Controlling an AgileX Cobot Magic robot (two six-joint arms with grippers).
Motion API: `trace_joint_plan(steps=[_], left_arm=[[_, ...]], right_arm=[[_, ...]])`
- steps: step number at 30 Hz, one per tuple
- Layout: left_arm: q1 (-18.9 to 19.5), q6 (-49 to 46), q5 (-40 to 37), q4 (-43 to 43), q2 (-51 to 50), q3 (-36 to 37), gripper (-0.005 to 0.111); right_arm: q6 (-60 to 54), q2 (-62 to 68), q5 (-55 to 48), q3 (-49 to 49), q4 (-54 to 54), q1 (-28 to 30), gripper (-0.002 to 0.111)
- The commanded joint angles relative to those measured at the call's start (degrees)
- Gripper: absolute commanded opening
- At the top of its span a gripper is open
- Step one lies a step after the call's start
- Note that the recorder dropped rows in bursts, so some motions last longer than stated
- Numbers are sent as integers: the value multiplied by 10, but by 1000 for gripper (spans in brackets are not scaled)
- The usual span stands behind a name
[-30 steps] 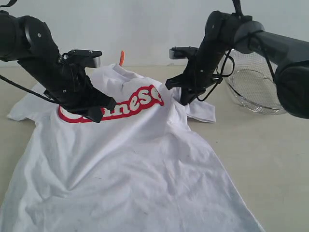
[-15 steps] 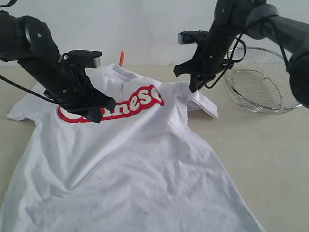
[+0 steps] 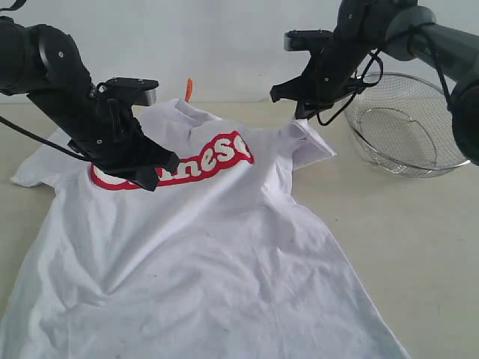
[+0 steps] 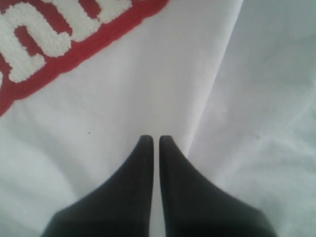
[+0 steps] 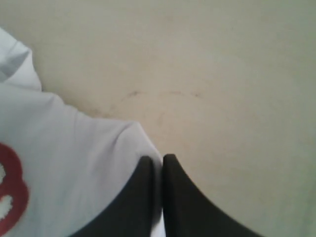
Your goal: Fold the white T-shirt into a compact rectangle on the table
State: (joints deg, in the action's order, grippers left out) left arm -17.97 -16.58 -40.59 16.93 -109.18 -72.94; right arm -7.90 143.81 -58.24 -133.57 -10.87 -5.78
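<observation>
The white T-shirt (image 3: 202, 247) lies spread on the table (image 3: 412, 232), with its red-outlined lettering (image 3: 217, 158) across the chest and its orange neck tag (image 3: 188, 88) at the far edge. My left gripper (image 3: 150, 178) hovers above the lettering's left part, covering it. In the left wrist view the left gripper (image 4: 156, 139) is shut on nothing, above the shirt cloth (image 4: 123, 89). My right gripper (image 3: 300, 117) holds the right sleeve (image 3: 310, 143) off the table. In the right wrist view the right gripper (image 5: 157, 158) is shut on the sleeve's edge (image 5: 74, 148).
A round wire-mesh basket (image 3: 408, 127) stands at the back right, close behind the right arm. Bare table (image 5: 222, 74) shows beyond the lifted sleeve and along the shirt's right side. A white wall runs along the table's far edge.
The right gripper has risen and moved back to the right with the sleeve, lifting it off the table. The left arm has not moved.
</observation>
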Motion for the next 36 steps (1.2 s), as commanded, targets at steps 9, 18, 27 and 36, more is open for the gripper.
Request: trace_joint_plan(steps=[9, 18, 27, 36], left_arm=[[-2, -10, -4, -1, -2, -4, 5], [-2, -10, -4, -1, -2, -4, 5], [-2, -26, 36, 19, -4, -12, 5], [-2, -44, 30, 38, -71, -117, 5]], right_arm=[[6, -11, 72, -3, 19, 2, 0], [-52, -20, -12, -3, -49, 1, 0], [-111, -17, -35, -3, -133, -16, 41], [-131, 11, -4, -2, -141, -59, 42]])
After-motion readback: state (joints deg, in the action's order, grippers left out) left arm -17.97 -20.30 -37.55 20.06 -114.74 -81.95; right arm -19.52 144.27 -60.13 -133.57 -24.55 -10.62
